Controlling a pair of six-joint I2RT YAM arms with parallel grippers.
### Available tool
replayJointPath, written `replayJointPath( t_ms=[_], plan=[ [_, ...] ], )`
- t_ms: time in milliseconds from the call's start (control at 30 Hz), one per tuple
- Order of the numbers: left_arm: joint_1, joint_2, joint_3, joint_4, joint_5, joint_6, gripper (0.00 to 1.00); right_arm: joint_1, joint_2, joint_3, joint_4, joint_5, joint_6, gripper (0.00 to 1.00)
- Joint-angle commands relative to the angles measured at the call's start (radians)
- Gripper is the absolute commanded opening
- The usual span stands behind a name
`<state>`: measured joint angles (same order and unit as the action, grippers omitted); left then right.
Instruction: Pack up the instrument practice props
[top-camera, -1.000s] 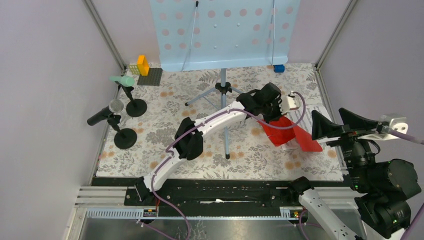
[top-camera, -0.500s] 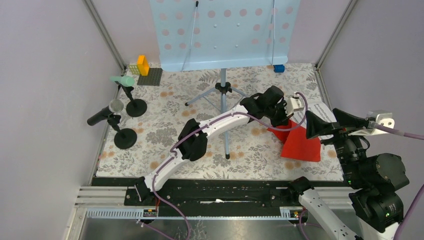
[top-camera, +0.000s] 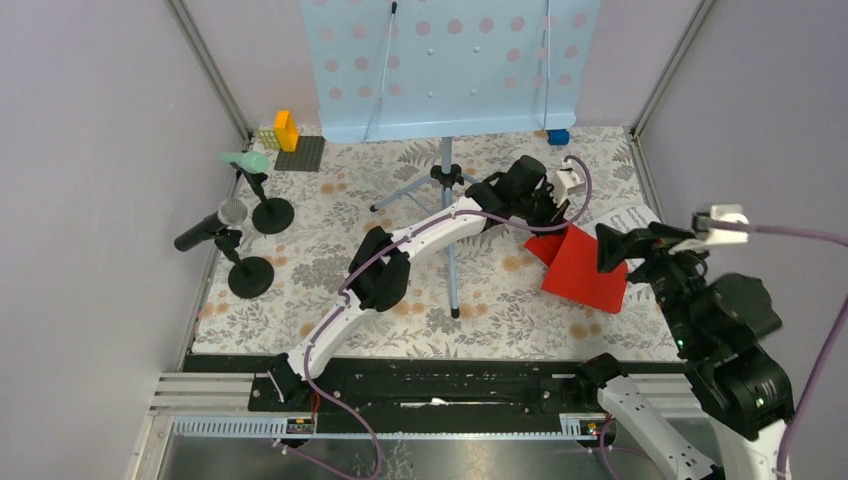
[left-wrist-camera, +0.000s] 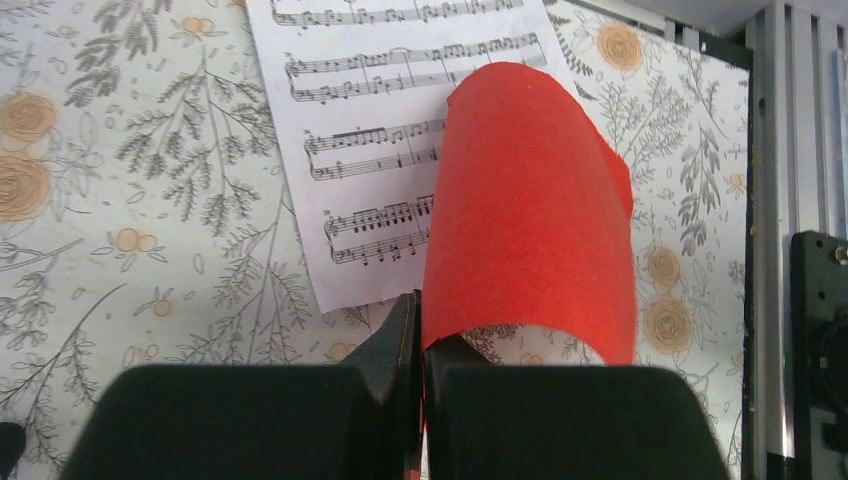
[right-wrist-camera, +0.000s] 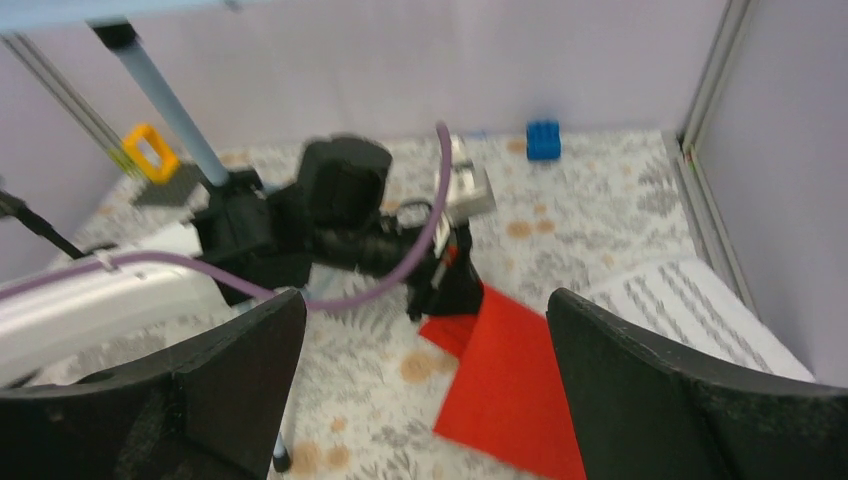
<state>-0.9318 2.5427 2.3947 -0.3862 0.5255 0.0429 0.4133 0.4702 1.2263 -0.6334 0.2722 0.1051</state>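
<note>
Table (top-camera: 300, 290): floral-print cover, enclosed by plain lilac walls (top-camera: 90, 200). Left claw (left-wrist-camera: 420, 312): pinched tight on the near edge of the red music sheet (left-wrist-camera: 530, 200), which curls upward just ahead of it, overlapping the white music sheet (left-wrist-camera: 370, 150) lying flat beyond. Right claw (right-wrist-camera: 425, 310): spread wide, holding nothing, with the red sheet below and ahead.

White sheet (left-wrist-camera: 360, 120) partly hidden (perhaps half)
</note>
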Motion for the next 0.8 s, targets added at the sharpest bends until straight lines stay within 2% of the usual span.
replayJointPath(
  t_ms=[0, 67, 133, 200, 333, 433, 533, 767],
  plan=[
    [0.007, -0.006, 0.021, 0.106, 0.018, -0.106, 0.00, 0.004, 0.134, 0.034, -0.176, 0.043, 0.049, 0.97],
    [0.012, 0.022, 0.021, 0.129, -0.001, -0.143, 0.03, 0.006, 0.157, 0.023, -0.211, 0.047, 0.074, 0.97],
    [0.023, 0.046, 0.021, 0.154, -0.010, -0.183, 0.10, 0.005, 0.169, 0.003, -0.231, 0.053, 0.098, 0.98],
    [0.038, 0.067, 0.019, 0.182, -0.008, -0.226, 0.13, 0.006, 0.197, -0.011, -0.268, 0.073, 0.126, 0.98],
    [0.065, 0.096, 0.011, 0.225, 0.011, -0.294, 0.12, 0.006, 0.245, -0.073, -0.305, 0.085, 0.198, 0.98],
    [0.074, 0.112, 0.001, 0.243, 0.020, -0.324, 0.07, 0.005, 0.252, -0.127, -0.277, 0.074, 0.257, 0.98],
    [0.075, 0.131, 0.001, 0.244, 0.022, -0.335, 0.06, 0.005, 0.255, -0.166, -0.234, 0.069, 0.289, 0.97],
    [0.080, 0.165, 0.000, 0.234, 0.005, -0.340, 0.17, 0.005, 0.318, -0.312, -0.114, -0.060, 0.404, 0.93]
  ],
)
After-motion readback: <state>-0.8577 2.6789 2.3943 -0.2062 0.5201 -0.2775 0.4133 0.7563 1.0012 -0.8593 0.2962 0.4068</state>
